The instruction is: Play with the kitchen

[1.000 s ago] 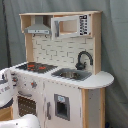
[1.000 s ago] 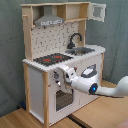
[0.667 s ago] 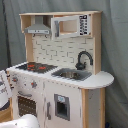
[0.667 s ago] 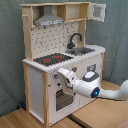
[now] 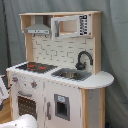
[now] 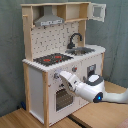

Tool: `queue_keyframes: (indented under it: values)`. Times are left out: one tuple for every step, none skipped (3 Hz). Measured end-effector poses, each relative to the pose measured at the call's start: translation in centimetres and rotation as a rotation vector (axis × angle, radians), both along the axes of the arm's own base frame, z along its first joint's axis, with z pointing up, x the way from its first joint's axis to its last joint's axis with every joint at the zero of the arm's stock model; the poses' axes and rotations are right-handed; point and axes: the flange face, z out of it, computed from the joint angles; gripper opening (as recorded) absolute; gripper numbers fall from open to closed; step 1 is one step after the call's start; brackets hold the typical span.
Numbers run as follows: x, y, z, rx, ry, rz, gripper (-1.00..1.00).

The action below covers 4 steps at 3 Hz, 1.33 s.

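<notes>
Arm drawing back from the toy kitchen's [image 6: 60, 60] oven front.
Gripper [image 6: 63, 76] sits beside the knobs [image 6: 56, 76] — jaw state cannot be told — likely next: turn one.

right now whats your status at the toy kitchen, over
Gripper a little way off the kitchen front, just below the hob, by the knobs. Finger state unreadable. Nothing in the way.

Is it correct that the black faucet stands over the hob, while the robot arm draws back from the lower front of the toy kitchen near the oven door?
Not quite. In both exterior views the black faucet stands over the steel sink, not over the hob, which lies beside it. The rest holds: in the second exterior view the robot arm draws back from the lower front of the toy kitchen, near the oven door.
</notes>
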Motion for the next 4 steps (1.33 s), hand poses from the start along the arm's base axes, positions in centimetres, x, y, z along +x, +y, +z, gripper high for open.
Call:
queue_keyframes:
  values:
    - [-1.8, 0.4, 0.2, -0.06, -0.023, -0.032, 1.0]
    - [-3.5, 0.7, -0.3, 0.014, -0.028, -0.049, 1.0]
    - [-5.4, 0.8, -0.7, 0.082, -0.037, -0.078, 1.0]
    - [-8.3, 0.6, -0.7, 0.084, -0.051, -0.089, 1.0]
